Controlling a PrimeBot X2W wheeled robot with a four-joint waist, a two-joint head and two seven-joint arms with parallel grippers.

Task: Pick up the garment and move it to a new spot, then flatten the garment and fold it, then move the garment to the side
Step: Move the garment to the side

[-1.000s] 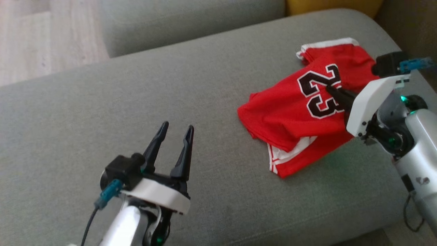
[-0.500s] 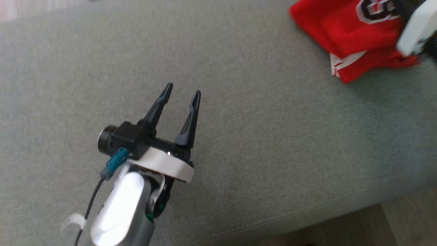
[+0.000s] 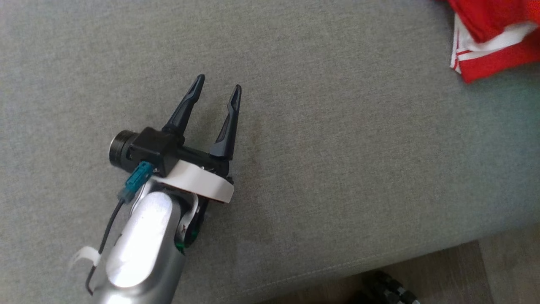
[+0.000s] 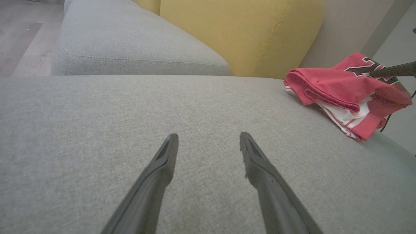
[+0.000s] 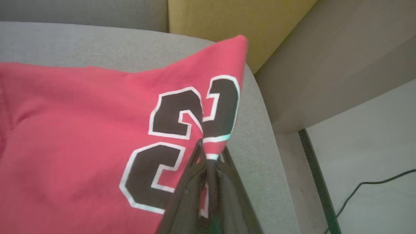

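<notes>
The garment (image 5: 81, 130) is a red jersey with white trim and a black 23. In the right wrist view my right gripper (image 5: 208, 146) is shut on its cloth beside the number, pulling a fold up off the grey sofa seat (image 5: 260, 156). The head view catches one corner of the garment (image 3: 493, 38) at the top right. In the left wrist view the garment (image 4: 344, 94) lies bunched at the seat's far right end, with a dark right finger (image 4: 393, 70) on it. My left gripper (image 3: 217, 90) hovers open over bare seat, far left of the garment, its fingers (image 4: 162, 162) holding nothing.
A yellow back cushion (image 4: 243, 35) and a second grey seat cushion (image 4: 130, 45) lie behind the seat. The seat's front edge (image 3: 337, 270) drops to wood floor. A cable (image 5: 367, 191) lies on the pale floor to the right.
The head camera has swung down and left, so the garment slid to the picture's top right corner and the right arm left the head view. The left gripper stays open.
</notes>
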